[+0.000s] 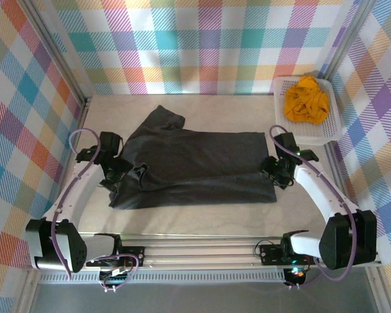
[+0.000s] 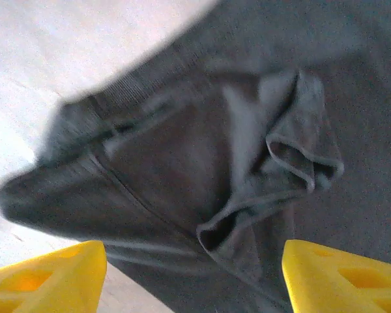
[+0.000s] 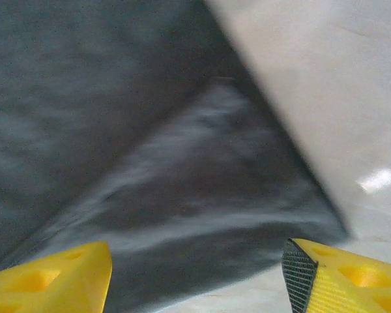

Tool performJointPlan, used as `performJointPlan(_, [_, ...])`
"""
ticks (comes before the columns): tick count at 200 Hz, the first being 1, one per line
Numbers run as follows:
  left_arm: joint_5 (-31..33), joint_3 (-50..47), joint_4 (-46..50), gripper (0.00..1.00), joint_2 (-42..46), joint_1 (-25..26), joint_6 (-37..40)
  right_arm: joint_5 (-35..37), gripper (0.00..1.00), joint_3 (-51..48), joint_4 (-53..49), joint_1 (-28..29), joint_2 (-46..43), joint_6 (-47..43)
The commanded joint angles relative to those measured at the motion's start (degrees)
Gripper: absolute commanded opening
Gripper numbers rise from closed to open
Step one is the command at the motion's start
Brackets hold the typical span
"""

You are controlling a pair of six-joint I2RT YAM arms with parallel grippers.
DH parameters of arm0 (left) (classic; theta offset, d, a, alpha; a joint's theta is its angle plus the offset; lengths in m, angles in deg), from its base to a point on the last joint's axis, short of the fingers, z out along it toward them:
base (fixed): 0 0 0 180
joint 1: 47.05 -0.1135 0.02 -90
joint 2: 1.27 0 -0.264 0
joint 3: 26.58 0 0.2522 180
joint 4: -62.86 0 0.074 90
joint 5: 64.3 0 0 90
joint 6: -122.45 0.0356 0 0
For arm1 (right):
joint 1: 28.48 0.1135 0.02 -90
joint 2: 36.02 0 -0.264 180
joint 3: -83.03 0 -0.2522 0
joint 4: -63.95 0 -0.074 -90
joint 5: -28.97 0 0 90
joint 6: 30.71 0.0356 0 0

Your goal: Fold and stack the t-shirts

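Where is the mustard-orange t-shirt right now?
In the top view, the mustard-orange t-shirt lies bunched inside the white basket at the far right corner of the table, beyond the right arm.

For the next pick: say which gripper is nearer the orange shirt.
Right. The right gripper is at the right edge of the grey shirt, near the orange shirt; the left gripper is at the opposite end.
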Motion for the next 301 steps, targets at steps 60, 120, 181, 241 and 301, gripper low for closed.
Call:
performJointPlan(60, [-7.19,-3.52,-8.1,0.71,-13.69,9.81,-10.38,-18.58,0.67,5.44,9.25,7.52,9.81,-6.3])
performJointPlan(120, [-3.87,0.54,-9.99,0.36,-18.91,10.42,-6.19,-16.28,0.65,4.02,8.54,7.53,8.13,-5.43])
performJointPlan(181, [-3.36,4.89,-8.91,0.0,-21.86,11.65,-3.78,-15.47,0.61,3.92,8.49,7.5,8.32,-4.19])
performJointPlan(241, [-4.69,14.25,-11.33,0.0,-27.31,13.75,0.72,-14.63,0.56,4.53,8.28,7.53,9.15,-3.83])
performJointPlan(301, [-6.38,22.28,-11.49,0.0,-35.37,14.63,3.31,-15.16,0.56,4.63,7.76,7.53,9.33,-3.96])
